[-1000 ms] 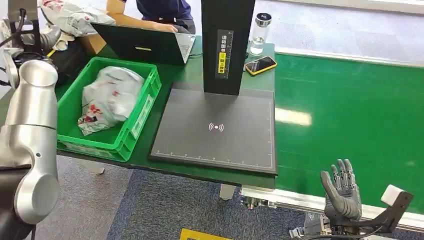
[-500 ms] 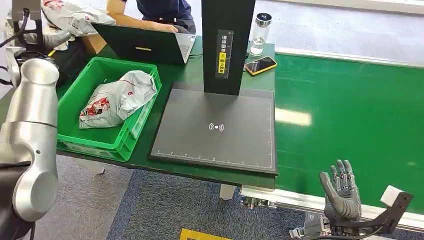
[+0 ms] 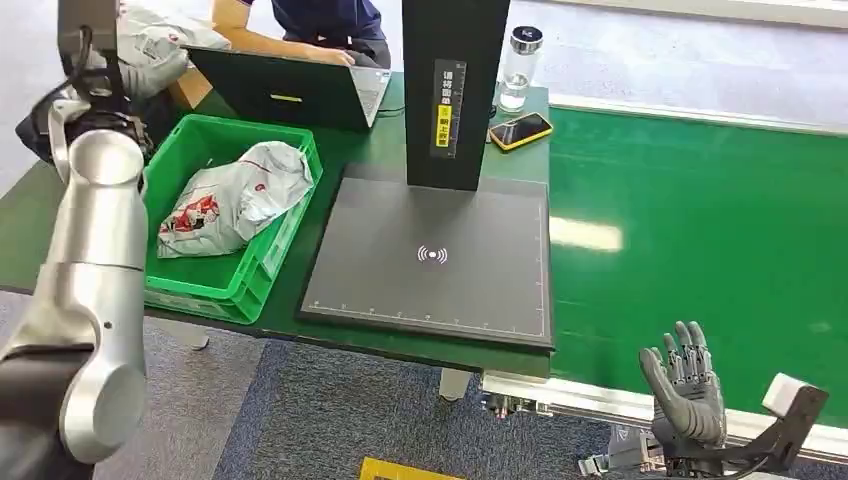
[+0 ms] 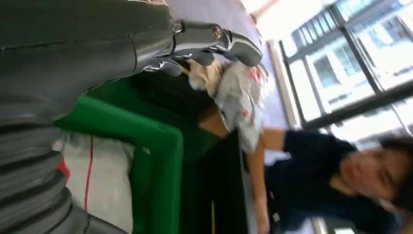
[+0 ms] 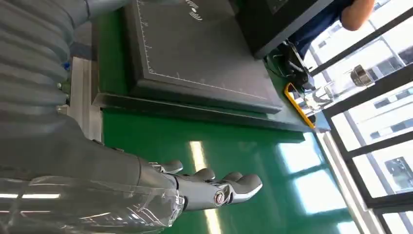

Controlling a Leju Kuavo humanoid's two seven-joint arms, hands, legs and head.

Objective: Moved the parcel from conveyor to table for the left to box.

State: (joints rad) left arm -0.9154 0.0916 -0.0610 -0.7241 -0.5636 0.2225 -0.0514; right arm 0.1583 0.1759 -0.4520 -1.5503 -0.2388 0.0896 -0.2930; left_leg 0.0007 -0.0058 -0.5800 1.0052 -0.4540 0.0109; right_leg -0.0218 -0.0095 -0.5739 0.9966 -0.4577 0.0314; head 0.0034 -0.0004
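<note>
My right hand (image 3: pixel 686 385) is empty, fingers up and a little apart, low at 5 o'clock beside the green conveyor (image 3: pixel 700 230). My left hand (image 4: pixel 214 44) is up high past the box, fingers stretched out long with nothing in them. The parcel (image 3: pixel 235 198) lies in the green box (image 3: pixel 228 285) at 9 o'clock, apart from both hands. My silver left arm (image 3: pixel 85 260) reaches up along the box's side. The black scan pad (image 3: pixel 430 260) sits just beside the box.
</note>
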